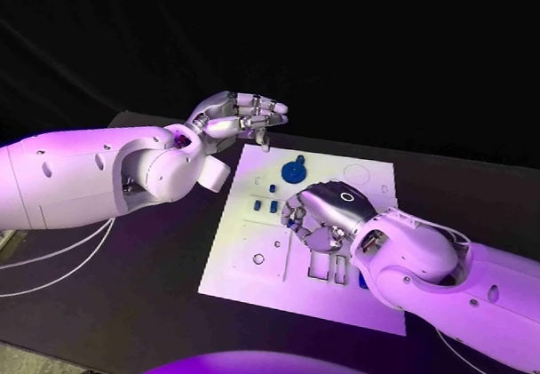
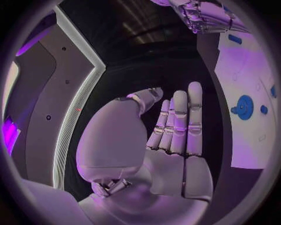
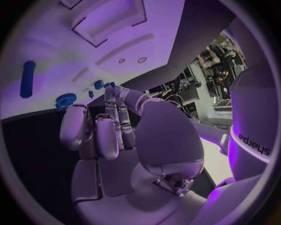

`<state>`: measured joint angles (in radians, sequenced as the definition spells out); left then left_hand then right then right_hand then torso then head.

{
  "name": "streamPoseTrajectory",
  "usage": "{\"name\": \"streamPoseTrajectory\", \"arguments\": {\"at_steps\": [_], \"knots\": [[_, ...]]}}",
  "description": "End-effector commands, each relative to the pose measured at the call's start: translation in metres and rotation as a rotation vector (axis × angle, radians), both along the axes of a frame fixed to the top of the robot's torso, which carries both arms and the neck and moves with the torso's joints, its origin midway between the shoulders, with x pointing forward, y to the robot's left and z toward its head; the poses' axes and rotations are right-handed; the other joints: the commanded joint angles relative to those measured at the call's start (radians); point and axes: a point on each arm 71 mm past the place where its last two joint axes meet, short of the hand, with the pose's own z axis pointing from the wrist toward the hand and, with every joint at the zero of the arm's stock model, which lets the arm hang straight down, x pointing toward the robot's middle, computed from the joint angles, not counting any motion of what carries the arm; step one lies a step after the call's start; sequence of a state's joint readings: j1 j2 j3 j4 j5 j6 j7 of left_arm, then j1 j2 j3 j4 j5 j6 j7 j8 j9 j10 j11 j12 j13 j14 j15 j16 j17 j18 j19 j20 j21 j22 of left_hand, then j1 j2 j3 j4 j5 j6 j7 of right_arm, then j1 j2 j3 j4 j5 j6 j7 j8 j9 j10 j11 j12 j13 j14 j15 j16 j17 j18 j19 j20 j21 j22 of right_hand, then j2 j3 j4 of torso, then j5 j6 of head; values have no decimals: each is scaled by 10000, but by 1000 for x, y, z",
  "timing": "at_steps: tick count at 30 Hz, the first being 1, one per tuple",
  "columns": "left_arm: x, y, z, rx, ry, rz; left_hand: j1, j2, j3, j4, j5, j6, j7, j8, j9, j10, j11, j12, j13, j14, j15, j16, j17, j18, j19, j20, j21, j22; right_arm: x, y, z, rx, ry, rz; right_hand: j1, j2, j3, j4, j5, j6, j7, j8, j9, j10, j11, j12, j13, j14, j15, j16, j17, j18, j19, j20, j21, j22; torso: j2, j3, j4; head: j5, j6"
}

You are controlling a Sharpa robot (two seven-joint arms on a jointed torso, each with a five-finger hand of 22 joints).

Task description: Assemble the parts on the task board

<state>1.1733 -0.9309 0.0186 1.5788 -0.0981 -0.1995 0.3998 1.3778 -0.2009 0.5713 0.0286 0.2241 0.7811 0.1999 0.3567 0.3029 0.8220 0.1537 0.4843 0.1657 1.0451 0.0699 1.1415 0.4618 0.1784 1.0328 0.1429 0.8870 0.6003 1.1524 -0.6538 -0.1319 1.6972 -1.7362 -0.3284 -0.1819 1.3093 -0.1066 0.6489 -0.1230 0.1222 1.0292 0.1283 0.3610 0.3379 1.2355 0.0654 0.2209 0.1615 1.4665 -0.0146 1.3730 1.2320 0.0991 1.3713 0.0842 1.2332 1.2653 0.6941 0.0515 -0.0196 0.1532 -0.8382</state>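
The white task board point(image 1: 261, 275) lies mid-table. My right hand point(image 1: 328, 212) is low over its middle, fingers curled down; in the right wrist view the thumb and fingertips point(image 3: 114, 93) hold a small blue part point(image 3: 111, 85) above the board point(image 3: 70, 51). A blue round toothed part point(image 1: 294, 168) sits near the board's far edge, with small blue pieces point(image 1: 258, 204) left of my right hand. My left hand point(image 1: 238, 117) hangs above the board's far left corner, part open, fingers bent toward the thumb, holding nothing point(image 2: 175, 136).
A blue cylinder point(image 3: 27, 78) and the toothed part point(image 3: 65, 99) lie on the board beyond my right fingertips. Recessed slots point(image 1: 329, 266) sit close under my right wrist. The black table point(image 1: 142, 309) surrounds the board.
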Motion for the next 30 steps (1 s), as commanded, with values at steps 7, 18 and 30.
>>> {"name": "streamPoseTrajectory", "arguments": {"at_steps": [7,18,30], "knots": [[0,-4,2,-155,-124,-104,-149,18,-31,-45,34,-98,244,78,25,-87,23,89,27,-63,-11,66,-17,61,-18,92,-34,-8,-3,8,-17,54,339,101,-117,-25,25,30,23,-43,46,54,10,27,-88,-41,6,447,-64,68,-4,-113,-25,-15,-34,-22,5,39,20,212,-199],[1,-4,1,-146,-90,-133,-168,19,-41,-40,33,-113,245,94,32,-108,25,113,32,-65,-6,80,-18,62,-22,98,-35,-10,-7,12,-25,175,673,197,-139,-30,23,32,24,-64,50,51,20,10,-84,-50,17,447,-62,71,-6,-114,-24,-13,-29,-14,-2,23,12,369,-344],[1,-4,1,-146,-72,-159,-168,19,-41,-40,33,-113,245,94,32,-108,25,113,32,-65,-6,80,-18,62,-22,98,-35,-10,-6,12,-32,103,896,173,-145,-34,21,31,23,-69,51,51,23,5,-83,-51,21,445,-61,67,-16,-110,-35,-12,-46,-28,-3,11,25,421,-344]]}}
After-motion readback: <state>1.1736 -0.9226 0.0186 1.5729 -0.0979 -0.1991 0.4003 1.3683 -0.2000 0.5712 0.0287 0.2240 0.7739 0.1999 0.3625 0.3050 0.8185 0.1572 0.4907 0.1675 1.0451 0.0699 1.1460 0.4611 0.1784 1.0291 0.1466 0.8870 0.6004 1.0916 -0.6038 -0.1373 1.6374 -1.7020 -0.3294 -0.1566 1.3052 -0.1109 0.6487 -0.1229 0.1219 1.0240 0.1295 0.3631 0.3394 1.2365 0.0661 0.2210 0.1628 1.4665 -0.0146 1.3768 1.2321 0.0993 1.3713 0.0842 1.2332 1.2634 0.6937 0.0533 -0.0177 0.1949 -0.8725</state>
